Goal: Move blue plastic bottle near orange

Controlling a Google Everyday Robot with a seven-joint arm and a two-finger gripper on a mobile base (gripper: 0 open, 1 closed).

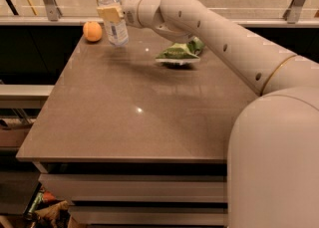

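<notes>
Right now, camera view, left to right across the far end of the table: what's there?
orange → bottle, clamped near its top by the gripper → snack bag

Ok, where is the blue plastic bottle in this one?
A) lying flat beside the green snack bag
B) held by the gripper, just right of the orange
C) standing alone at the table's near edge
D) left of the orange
B: the gripper, at the far left corner of the table, has its jaws closed on the blue plastic bottle, which is roughly upright just right of the orange.
</notes>
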